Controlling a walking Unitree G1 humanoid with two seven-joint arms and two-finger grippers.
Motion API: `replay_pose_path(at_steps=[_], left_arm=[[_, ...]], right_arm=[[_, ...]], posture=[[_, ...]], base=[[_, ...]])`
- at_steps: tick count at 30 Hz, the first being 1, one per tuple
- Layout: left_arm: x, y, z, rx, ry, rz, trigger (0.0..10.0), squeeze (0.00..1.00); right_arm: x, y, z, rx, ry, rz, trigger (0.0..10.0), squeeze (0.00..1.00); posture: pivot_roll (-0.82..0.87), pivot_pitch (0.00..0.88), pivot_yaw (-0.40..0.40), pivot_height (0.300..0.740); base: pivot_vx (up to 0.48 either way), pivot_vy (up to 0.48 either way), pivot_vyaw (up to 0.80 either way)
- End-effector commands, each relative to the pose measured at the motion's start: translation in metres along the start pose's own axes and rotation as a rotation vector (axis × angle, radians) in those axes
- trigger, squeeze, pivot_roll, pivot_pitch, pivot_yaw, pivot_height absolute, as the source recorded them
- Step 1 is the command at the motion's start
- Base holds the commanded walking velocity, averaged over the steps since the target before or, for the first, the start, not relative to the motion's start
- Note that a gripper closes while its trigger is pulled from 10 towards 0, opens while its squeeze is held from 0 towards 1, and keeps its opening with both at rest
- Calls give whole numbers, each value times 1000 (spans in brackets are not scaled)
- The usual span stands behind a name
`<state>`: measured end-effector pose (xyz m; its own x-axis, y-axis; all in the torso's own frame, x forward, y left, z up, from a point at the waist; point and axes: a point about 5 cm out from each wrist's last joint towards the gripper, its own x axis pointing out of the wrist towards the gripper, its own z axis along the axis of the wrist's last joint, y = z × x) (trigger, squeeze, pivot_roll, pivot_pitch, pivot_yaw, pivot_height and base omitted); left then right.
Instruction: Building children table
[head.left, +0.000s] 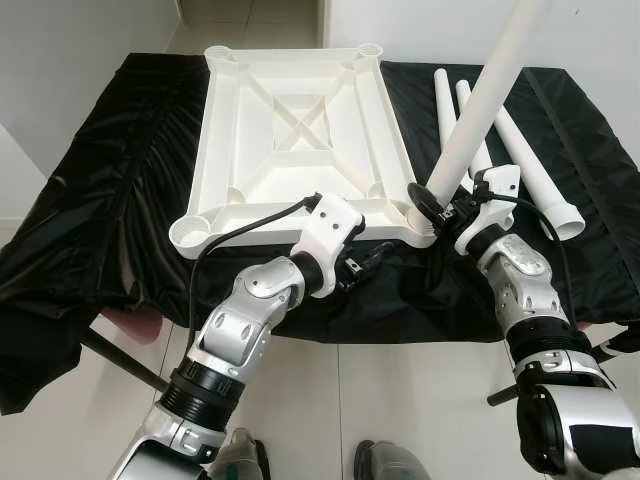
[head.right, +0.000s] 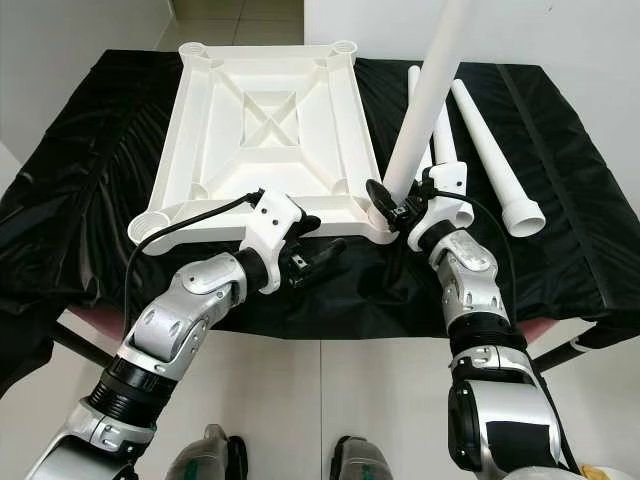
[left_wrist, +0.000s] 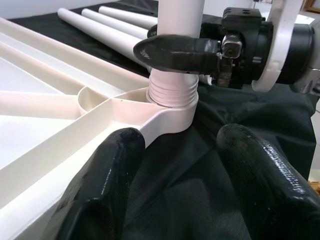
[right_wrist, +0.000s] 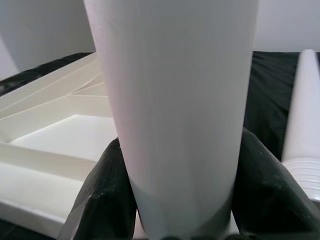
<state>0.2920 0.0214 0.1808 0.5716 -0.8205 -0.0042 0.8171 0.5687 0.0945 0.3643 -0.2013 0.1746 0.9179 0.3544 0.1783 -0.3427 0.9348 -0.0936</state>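
Left eye view: my right gripper (head.left: 432, 200) pinches a white table leg (head.left: 482, 110) just above its threaded end, its two black fingers pressed on either side of the tube; the leg stands tilted, its threads seated in the near right corner socket (left_wrist: 167, 112) of the white tabletop (head.left: 300, 125), which lies underside-up on a table draped in black cloth (head.left: 110, 160); in the right wrist view the leg (right_wrist: 175, 110) sits snug between both fingers (right_wrist: 102, 200); my left gripper (head.left: 368, 262) hovers just beside the tabletop's near edge, over the cloth, fingers (left_wrist: 100, 195) spread and holding nothing; three more white legs (head.left: 530, 165) lie on the cloth to the right of the tabletop, near the standing leg.
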Motion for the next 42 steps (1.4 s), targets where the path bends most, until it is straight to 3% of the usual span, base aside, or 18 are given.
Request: replay_pose_path(at_steps=[1, 10, 16, 19, 22, 23, 27, 42], left_arm=[[1, -3, -8, -18, 23, 2, 10000, 0], [5, -7, -9, -36, 29, -13, 10000, 0], [7, 6, -9, -34, 22, 39, 10000, 0], [7, 11, -10, -12, 28, 56, 10000, 0], [6, 13, -9, -12, 29, 62, 10000, 0], [7, 15, -7, 14, 13, 66, 10000, 0], [8, 16, -5, 38, 8, 50, 10000, 0], [19, 20, -11, 82, 43, 36, 10000, 0]], right_arm=[[-6, -3, -11, 37, 47, -123, 10000, 0], [-5, 7, -10, 52, 25, -270, 10000, 0], [-4, 7, -6, 39, 18, -474, 10000, 0], [-2, 16, 0, 29, 5, -574, 10000, 0], [-1, 21, -1, 27, 6, -573, 10000, 0], [1, 33, -2, 15, 5, -558, 10000, 0], [4, 47, -3, 31, -6, -519, 10000, 0], [0, 46, -5, 24, 20, -552, 10000, 0]], posture=[[-43, 90, 39, 740], [-52, 83, 16, 740], [-68, 74, 18, 740], [-62, 68, 42, 740], [-57, 67, 47, 740], [-44, 57, 60, 740], [-38, 50, 68, 740], [-64, 20, 59, 740]], base=[[0, 0, 0], [0, 0, 0], [0, 0, 0], [0, 0, 0], [0, 0, 0], [0, 0, 0], [0, 0, 0], [0, 0, 0]])
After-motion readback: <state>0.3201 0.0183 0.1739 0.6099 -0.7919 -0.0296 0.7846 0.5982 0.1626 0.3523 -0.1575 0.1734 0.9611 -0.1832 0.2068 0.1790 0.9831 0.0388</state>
